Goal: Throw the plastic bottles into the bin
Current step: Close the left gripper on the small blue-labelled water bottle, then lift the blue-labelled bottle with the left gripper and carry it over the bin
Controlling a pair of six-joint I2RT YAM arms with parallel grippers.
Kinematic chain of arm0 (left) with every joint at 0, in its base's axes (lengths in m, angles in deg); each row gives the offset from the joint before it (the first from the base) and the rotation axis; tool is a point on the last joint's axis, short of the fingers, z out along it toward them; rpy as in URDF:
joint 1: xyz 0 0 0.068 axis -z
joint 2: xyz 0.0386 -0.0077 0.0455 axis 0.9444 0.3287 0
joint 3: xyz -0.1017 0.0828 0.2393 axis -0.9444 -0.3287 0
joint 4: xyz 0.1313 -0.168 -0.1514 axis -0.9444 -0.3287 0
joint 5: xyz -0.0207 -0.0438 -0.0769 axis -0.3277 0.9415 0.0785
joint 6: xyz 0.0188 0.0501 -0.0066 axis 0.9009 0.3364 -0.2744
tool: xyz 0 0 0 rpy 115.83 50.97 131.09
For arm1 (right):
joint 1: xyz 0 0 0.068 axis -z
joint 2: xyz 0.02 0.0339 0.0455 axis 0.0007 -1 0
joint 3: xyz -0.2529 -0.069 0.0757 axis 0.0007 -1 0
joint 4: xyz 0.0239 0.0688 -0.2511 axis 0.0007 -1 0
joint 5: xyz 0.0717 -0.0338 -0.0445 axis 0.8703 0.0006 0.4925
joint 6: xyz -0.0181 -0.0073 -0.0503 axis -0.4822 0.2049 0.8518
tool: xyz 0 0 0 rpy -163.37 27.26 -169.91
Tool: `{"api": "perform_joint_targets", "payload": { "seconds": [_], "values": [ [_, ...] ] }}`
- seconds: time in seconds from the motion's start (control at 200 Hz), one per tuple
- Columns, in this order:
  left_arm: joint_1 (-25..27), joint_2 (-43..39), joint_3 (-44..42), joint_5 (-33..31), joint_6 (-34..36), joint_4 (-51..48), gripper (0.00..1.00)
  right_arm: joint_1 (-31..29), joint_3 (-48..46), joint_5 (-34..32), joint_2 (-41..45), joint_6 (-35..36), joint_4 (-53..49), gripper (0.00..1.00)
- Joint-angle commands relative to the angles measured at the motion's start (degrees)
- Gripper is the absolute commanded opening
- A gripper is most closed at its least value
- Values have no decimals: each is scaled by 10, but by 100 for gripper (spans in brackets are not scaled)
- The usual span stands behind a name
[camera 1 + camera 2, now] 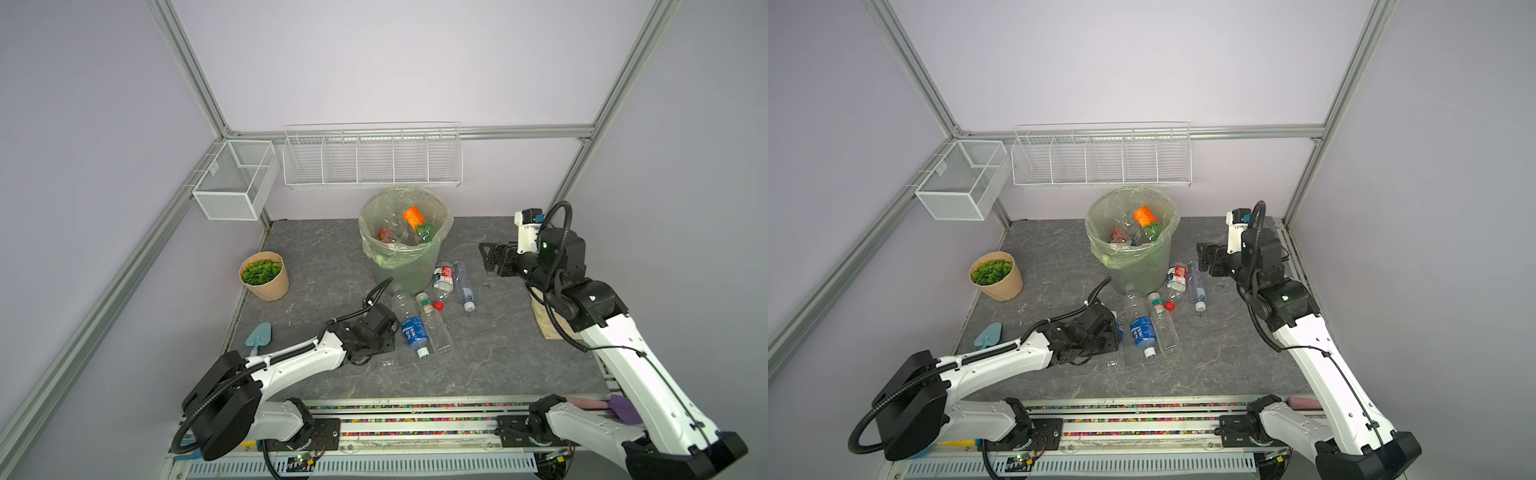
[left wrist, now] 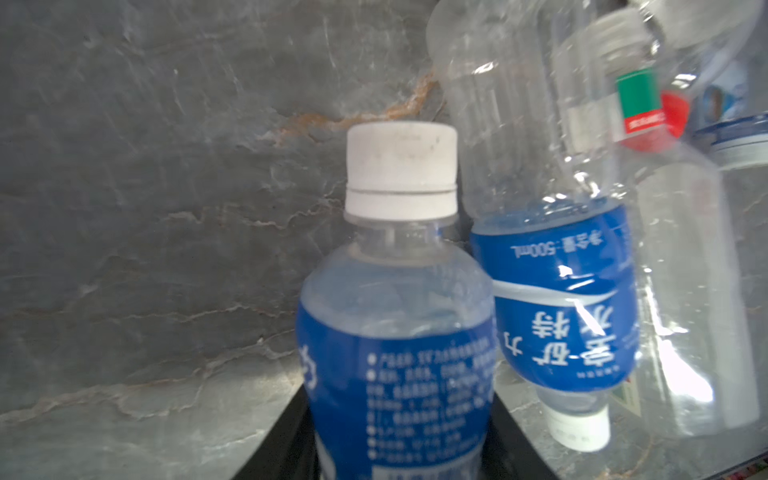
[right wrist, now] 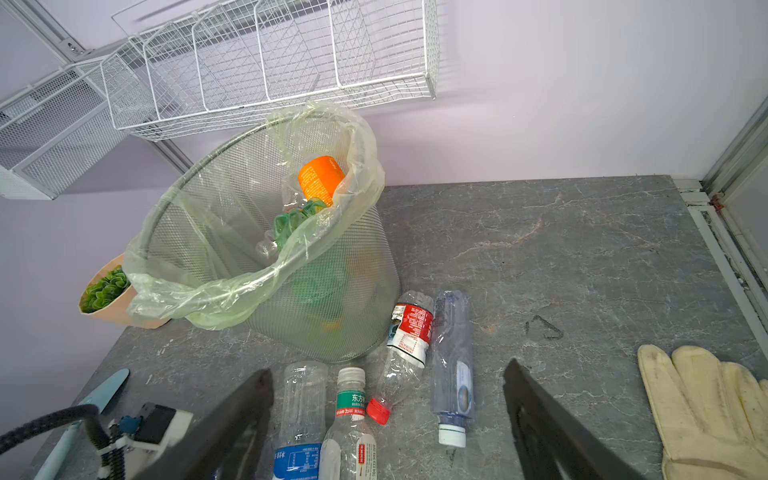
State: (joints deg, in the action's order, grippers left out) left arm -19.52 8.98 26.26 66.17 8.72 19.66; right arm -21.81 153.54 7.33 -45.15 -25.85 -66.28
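Currently, left fingers (image 2: 282,449) clamped on blue-labelled bottle (image 2: 395,332), right fingers (image 3: 552,428) apart over bare tabletop (image 3: 561,249).

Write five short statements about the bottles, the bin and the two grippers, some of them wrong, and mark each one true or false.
1. The right gripper holds a bottle. False: its jaws stand open and empty.
2. An orange-labelled bottle lies inside the bin. True.
3. A blue-labelled bottle sits between the jaws of the left gripper. True.
4. The plant pot stands right of the bin in both top views. False: it stands left of the bin.
5. Every bottle is already in the bin. False: several lie on the table in front of the bin, among them a red-labelled bottle.
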Motion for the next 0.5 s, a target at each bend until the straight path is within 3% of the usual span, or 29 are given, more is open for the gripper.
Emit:
{"api": "perform_joint_targets", "payload": {
  "seconds": [0.0,0.495],
  "values": [
    [2,-39,13,-34,10,0,32,2,-12,0,11,-7,12,90],
    [1,-227,-18,-133,74,27,31,3,-42,-5,33,-12,6,90]
  ]
}}
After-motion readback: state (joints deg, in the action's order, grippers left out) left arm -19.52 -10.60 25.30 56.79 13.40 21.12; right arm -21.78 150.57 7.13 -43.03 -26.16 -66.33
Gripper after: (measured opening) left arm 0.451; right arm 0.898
